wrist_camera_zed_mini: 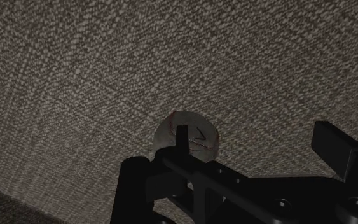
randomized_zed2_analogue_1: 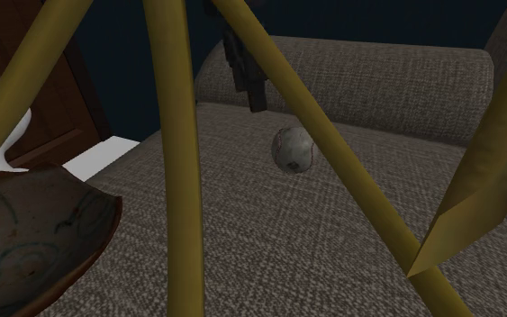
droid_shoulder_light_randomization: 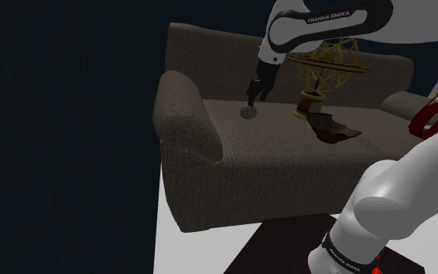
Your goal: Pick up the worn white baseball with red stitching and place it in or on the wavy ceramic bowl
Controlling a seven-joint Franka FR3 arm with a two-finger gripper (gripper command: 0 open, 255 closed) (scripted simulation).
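On the sofa (droid_shoulder_light_randomization: 209,179) seat, just below my pincer (droid_shoulder_light_randomization: 254,95), the baseball (droid_shoulder_light_randomization: 248,111) lies unheld. My 2 fingers (wrist_camera_zed_mini: 333,149) are spread, with the ball nearer 1 of them. Nothing is done yet: grasping, lifting and carrying it to the wavy bowl (droid_shoulder_light_randomization: 334,128) all remain.

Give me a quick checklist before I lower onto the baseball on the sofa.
1. Opening of the jaws: ok, they stand apart in the wrist view.
2. Centring of the baseball between the jaws: not ok, it sits behind one finger, off the gap.
3. Height of the jaws: not ok, they hang above the baseball.
4. Support: ok, the baseball lies on the sofa seat.
5. Route to the bowl: cannot tell, the golden ringed ornament stands right beside it.
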